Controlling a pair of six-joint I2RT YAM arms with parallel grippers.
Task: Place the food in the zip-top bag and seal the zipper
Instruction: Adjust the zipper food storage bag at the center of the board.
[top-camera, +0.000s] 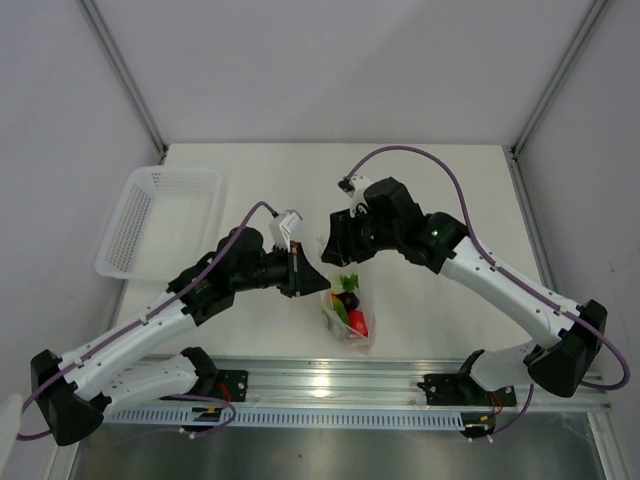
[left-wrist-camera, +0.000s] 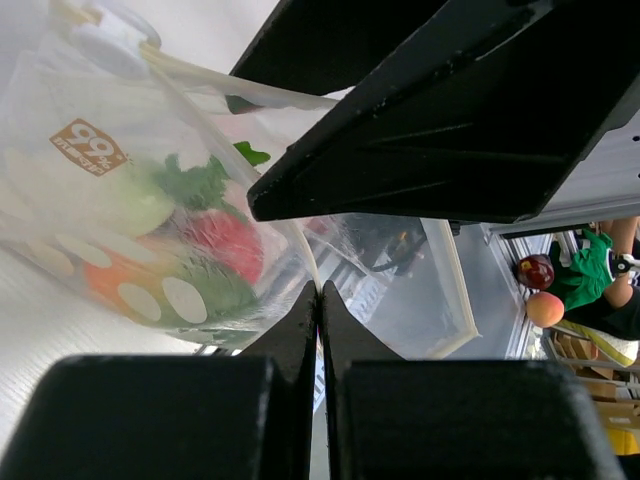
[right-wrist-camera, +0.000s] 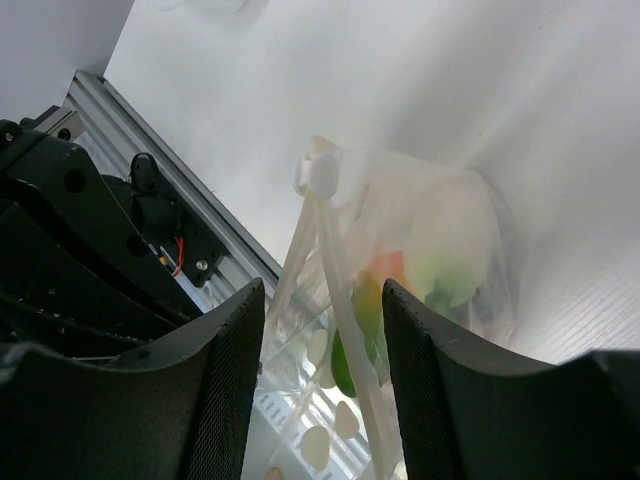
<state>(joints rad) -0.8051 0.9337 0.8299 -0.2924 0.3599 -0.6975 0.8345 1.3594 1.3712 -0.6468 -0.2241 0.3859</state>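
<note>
Left gripper (left-wrist-camera: 319, 295) is clamped tight on the zip-top bag (left-wrist-camera: 90, 200) edge, food (left-wrist-camera: 225, 245) seen inside. Right gripper (right-wrist-camera: 322, 300) jaws are held apart, zipper (right-wrist-camera: 335, 260) between them.

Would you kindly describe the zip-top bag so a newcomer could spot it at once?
On the white table, look toward the middle of the front rail. The zip-top bag is the clear pouch holding red and green food, unlike the white basket at left.
</note>
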